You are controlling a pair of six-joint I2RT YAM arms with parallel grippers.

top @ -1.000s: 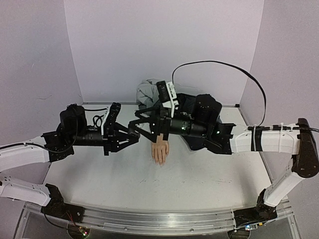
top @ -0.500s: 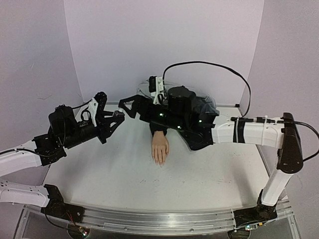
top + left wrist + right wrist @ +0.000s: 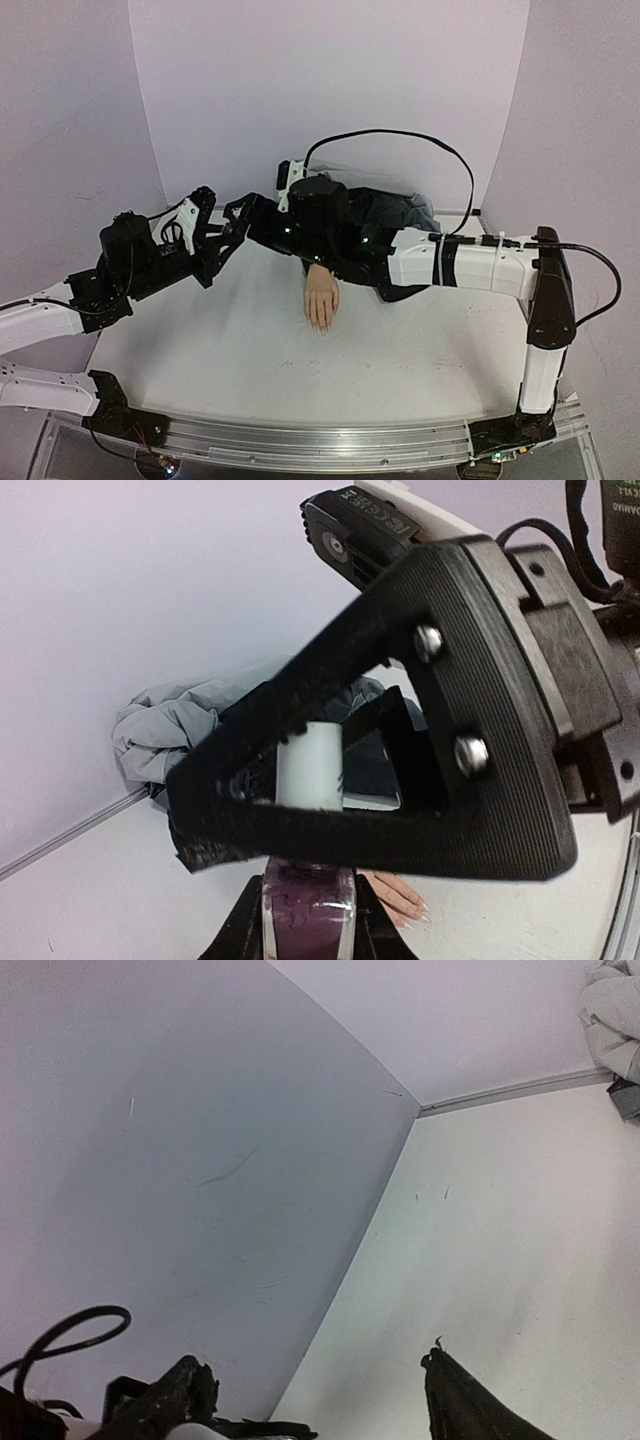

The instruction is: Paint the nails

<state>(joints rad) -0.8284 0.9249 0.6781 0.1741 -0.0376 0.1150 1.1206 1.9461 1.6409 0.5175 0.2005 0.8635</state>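
Right end effector [image 3: 238, 214] had slid further left, spread open around the white cap [image 3: 310, 768]. Left end effector [image 3: 224, 240] was clamped on the polish bottle [image 3: 308, 922].

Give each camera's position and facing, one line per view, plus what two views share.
Top external: above and behind the robot, looking down on the table; left arm and right arm show.
Left wrist: looks past the left tool and held polish bottle at the right tool.
Right wrist: faces the left wall and table corner; own fingertips show.
Both wrist views share the grey cloth.
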